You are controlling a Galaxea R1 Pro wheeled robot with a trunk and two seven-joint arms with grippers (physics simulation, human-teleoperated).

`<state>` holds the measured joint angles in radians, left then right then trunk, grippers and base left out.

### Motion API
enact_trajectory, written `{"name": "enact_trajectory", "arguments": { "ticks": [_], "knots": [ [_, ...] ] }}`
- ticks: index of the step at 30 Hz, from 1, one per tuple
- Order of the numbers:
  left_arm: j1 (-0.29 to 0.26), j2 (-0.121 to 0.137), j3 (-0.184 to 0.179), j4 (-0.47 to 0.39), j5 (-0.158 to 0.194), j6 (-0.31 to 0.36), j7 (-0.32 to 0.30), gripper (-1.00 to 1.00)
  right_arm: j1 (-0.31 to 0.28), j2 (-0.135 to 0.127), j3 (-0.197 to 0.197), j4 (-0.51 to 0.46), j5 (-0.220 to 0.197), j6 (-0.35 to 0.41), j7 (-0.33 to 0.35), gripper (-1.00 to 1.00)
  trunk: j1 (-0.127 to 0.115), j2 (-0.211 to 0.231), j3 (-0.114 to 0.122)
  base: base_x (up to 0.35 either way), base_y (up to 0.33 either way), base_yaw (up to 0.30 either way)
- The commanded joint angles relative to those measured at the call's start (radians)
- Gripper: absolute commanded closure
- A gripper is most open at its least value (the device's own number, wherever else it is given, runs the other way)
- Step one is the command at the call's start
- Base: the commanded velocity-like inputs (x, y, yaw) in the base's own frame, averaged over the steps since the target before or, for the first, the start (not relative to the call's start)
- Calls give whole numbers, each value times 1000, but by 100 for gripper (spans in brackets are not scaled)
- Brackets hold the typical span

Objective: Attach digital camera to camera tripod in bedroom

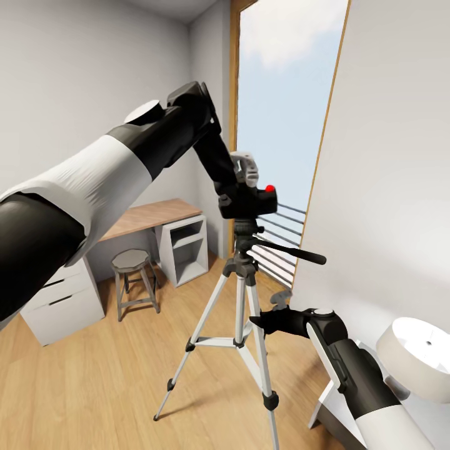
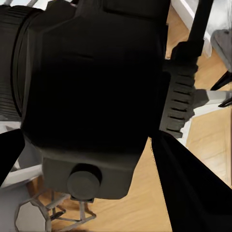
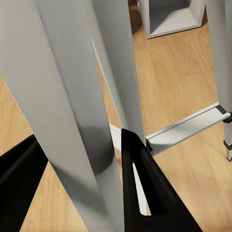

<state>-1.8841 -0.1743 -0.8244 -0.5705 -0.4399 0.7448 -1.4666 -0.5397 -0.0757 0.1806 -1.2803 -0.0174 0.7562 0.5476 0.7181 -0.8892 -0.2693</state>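
Left end effector (image 1: 245, 181): clamped on the digital camera (image 1: 253, 199), gripping it from above and behind. In the left wrist view the black camera body (image 2: 92, 92) sits between the two dark fingers (image 2: 188, 193), lens barrel off to one side.

Directly beneath your left end effector is the black head (image 1: 245, 232) of the camera tripod (image 1: 240, 300). Head view shows the camera base at, or just touching, the top of that head; I cannot tell whether it is seated. The relation that matters is vertical: the mount lies straight below the camera, and the tripod's long axis runs down from there to the floor. The pan handle (image 1: 294, 251) sticks out sideways from the head, away from the left arm.

Right end effector (image 1: 267, 320): low, beside the tripod legs, well below the camera. Wrist view shows its fingers (image 3: 140, 193) spread with a silver leg (image 3: 63, 111) between them; contact with the leg cannot be told.

Judgement: your left arm does the attaching, and any remaining correction is a short downward press along the tripod axis. Keep the camera base level to the head before you let go.
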Motion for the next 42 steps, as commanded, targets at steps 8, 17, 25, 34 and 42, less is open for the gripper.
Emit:
{"name": "enact_trajectory", "arguments": {
  "ticks": [8, 17, 25, 34, 42],
  "knots": [
    [-1, 0, 1, 12, 27, 13, -11, 100, 0, -1, 1, 0, 10, 8, 2, 100, 0, -1, -2, 0, 0, 0],
    [-1, 0, 2, 39, 38, 13, -12, 100, 0, -1, 1, 0, 9, 8, 2, 100, 0, -1, -2, 0, 0, 0],
    [-1, 0, 1, 48, 36, 13, -12, 100, 0, -1, 1, 0, 8, 8, 2, 100, 0, -1, -2, 0, 0, 0],
    [-1, 0, -4, 47, 25, 12, -8, 100, 0, -1, 1, 0, 8, 8, 2, 100, 0, -1, -2, 0, 0, 0],
    [-1, 0, 17, 27, 2, 6, -3, 100, 0, 0, 1, 0, 6, 10, 3, 100, 0, -1, -1, 0, 0, 0]
  ]
}}
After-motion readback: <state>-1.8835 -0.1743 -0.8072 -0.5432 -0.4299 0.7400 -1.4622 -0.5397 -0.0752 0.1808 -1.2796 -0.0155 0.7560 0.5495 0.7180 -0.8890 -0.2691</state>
